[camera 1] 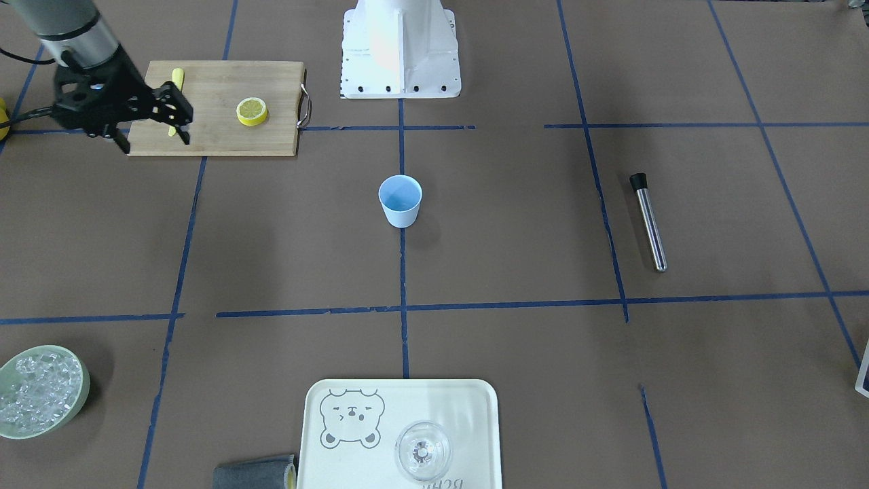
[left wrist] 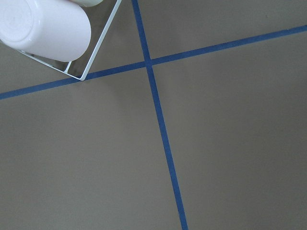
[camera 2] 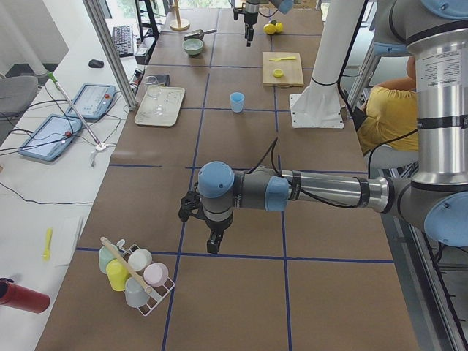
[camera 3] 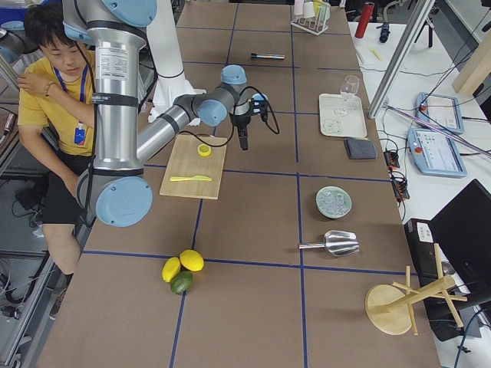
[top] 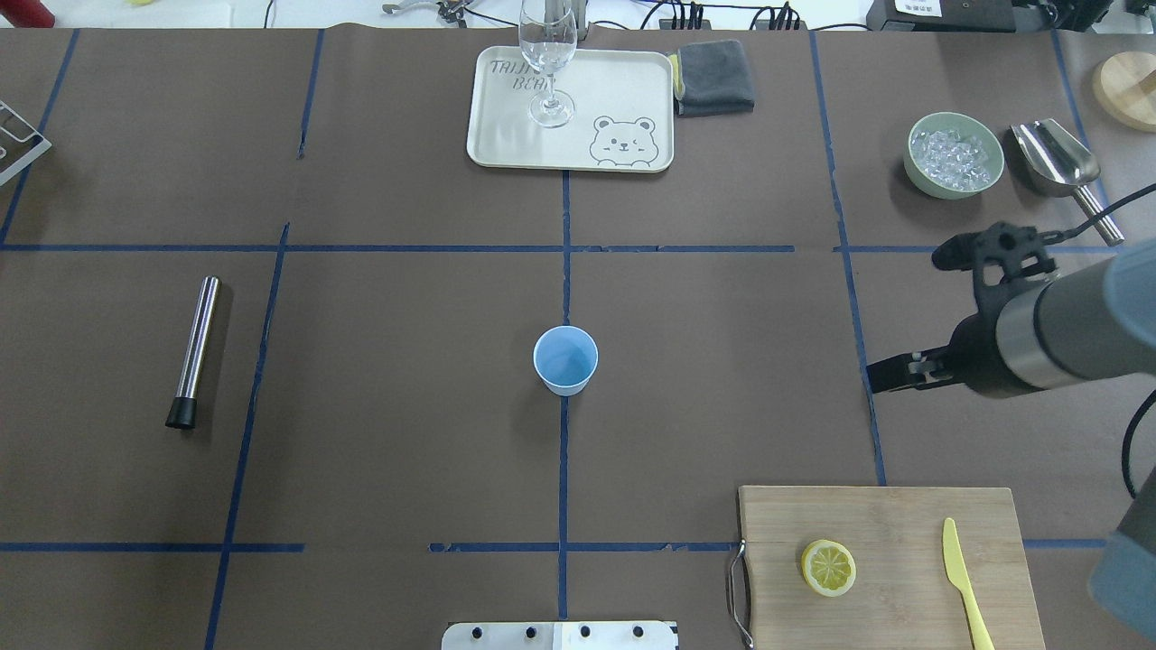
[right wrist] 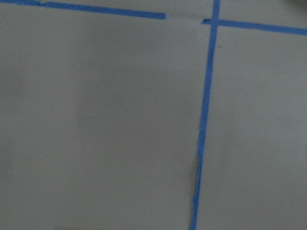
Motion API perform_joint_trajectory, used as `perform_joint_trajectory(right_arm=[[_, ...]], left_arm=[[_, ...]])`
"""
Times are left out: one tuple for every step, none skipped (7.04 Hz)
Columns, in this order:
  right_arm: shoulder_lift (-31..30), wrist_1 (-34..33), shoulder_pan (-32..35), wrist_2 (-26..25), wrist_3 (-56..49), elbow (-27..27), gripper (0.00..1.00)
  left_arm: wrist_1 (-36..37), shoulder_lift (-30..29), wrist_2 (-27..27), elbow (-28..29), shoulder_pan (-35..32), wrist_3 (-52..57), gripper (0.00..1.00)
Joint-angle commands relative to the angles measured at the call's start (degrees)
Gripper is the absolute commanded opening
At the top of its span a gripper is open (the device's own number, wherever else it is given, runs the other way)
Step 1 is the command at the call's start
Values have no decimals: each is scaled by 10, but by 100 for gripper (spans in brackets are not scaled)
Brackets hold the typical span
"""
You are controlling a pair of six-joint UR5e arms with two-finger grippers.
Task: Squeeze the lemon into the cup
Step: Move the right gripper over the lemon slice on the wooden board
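Note:
The lemon (camera 1: 252, 111) is a round yellow slice with a pale segmented face, lying on the wooden cutting board (camera 1: 217, 136); it also shows in the overhead view (top: 828, 568). The light-blue cup (camera 1: 400, 200) stands upright and empty at the table's middle (top: 565, 359). My right gripper (camera 1: 155, 139) is open and empty. It (top: 890, 375) hangs above the table just past the board's far edge, apart from the lemon. My left gripper (camera 2: 212, 245) shows only in the exterior left view, far from both, near a cup rack. I cannot tell its state.
A yellow knife (top: 962, 569) lies on the board beside the lemon. A steel muddler (top: 194, 350) lies on my left. A tray (top: 506, 135) with a clear glass (top: 548, 54), a grey cloth (top: 713, 77), a green bowl of ice (top: 955, 153) and a scoop (top: 1057, 162) are at the far side.

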Motion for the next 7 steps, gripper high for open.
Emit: perform_joint_trajectory(right_arm=[[11,0,-156,-134,123,5,100],[11,0,-203,-167,165,3,100],[7,2,-238,-194,183,0,100],[5,3,-256,-196,196,-7,100],[0,3,-265,-197,202,-13,100],[-3,3,-273,-208,207,-20,100],[-7,4,-280,-209,209,-22,100]], left_arm=[[0,0,0,-2,0,0,100],[0,0,0,-6,0,0,100],[0,0,0,-6,0,0,100],[0,0,0,-6,0,0,100],[0,1,0,-6,0,0,100],[0,0,0,-7,0,0,100],[-1,0,0,-7,0,0,100]])
